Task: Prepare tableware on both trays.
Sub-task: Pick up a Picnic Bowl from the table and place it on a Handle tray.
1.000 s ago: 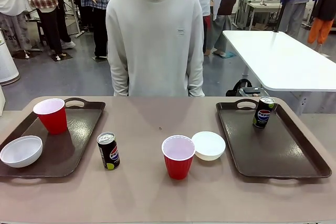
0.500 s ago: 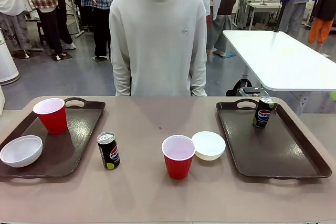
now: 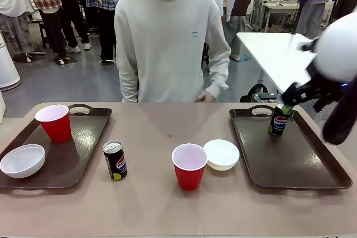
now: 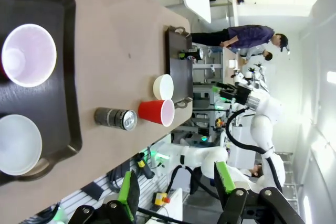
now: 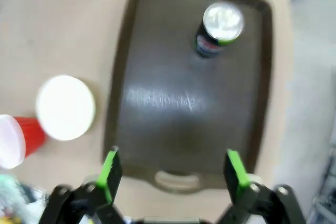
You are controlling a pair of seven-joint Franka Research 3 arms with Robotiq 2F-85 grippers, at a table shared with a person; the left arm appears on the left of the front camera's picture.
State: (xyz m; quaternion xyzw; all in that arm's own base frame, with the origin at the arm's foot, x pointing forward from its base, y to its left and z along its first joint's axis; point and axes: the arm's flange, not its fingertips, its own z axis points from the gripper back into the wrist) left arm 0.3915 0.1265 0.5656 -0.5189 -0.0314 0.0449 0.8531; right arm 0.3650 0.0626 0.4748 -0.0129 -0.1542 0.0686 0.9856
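We judge the step in hand to be fetching a piece for the large dark brown rectangular plastic tray lying to the right of the red plastic cup with a white inside. The small round white bowl sits just beside that cup, on its far right side. We would come down on the bowl's rim at the side away from the cup, pinch one wall and lift straight up before carrying.

The black-and-blue Pepsi can stands upright at the tray's far end, well apart from the cup, and we would set things down short of it.

The right gripper hangs above the tray, jaws spread wide, holding and touching nothing. The left gripper is up high, well left of the cup, jaws parted and empty.
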